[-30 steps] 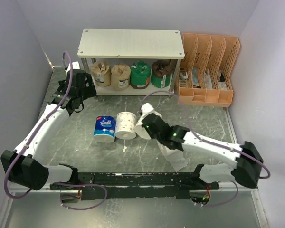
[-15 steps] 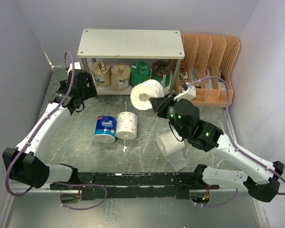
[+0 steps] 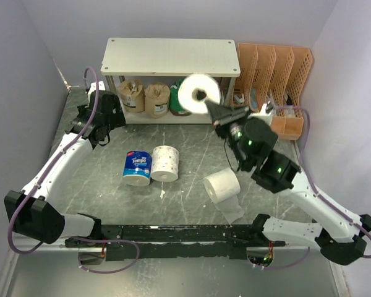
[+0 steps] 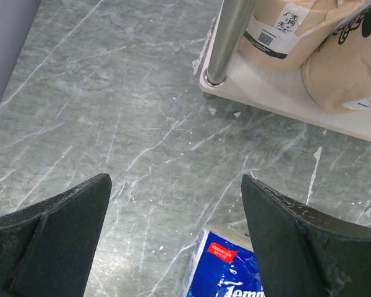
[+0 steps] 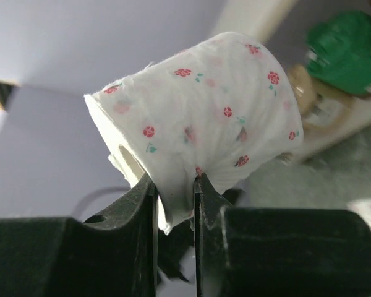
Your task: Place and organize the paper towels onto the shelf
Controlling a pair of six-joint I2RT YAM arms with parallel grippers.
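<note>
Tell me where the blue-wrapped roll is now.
Top view: the blue-wrapped roll sits left of centre, right beside a white roll, in front of the shelf.

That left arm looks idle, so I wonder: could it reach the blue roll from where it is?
Probably yes: the left gripper is open and empty, and only bare table lies between it and the blue roll.
</note>
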